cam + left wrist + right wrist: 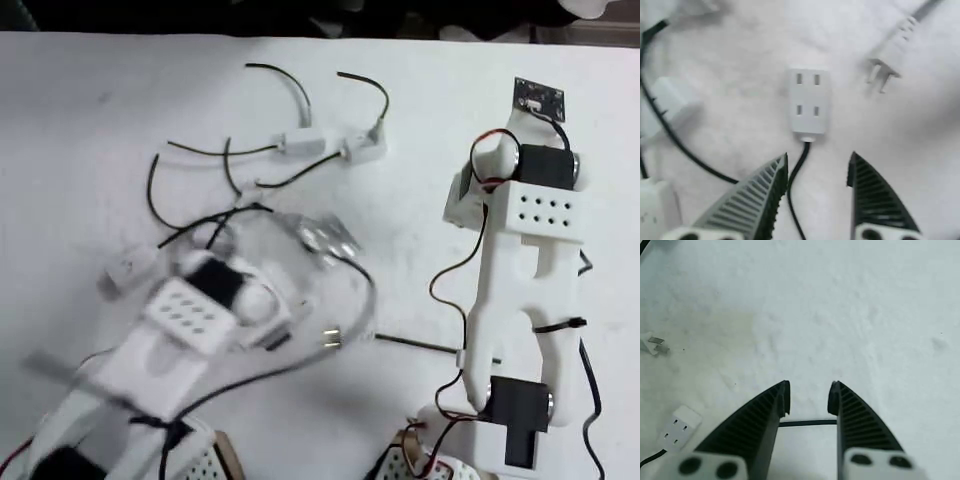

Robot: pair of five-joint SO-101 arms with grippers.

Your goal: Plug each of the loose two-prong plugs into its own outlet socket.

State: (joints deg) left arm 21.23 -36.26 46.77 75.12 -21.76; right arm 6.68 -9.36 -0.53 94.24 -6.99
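Plainly not yet plugged in, a loose white two-prong plug (887, 60) lies on the white surface (740, 125) near an empty white outlet socket (807, 102), the left hand (818, 165) spread wide over its black cord (801, 155), the right hand (809, 392) narrowly parted and empty.

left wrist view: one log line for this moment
left gripper: open | outlet socket: empty | two-prong plug: loose beside it | right gripper: open, over cord

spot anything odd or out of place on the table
Nothing damaged. A plug lies loose beside the outlet, prongs bare, not plugged in. Black cords sprawl in tangled loops over the table.
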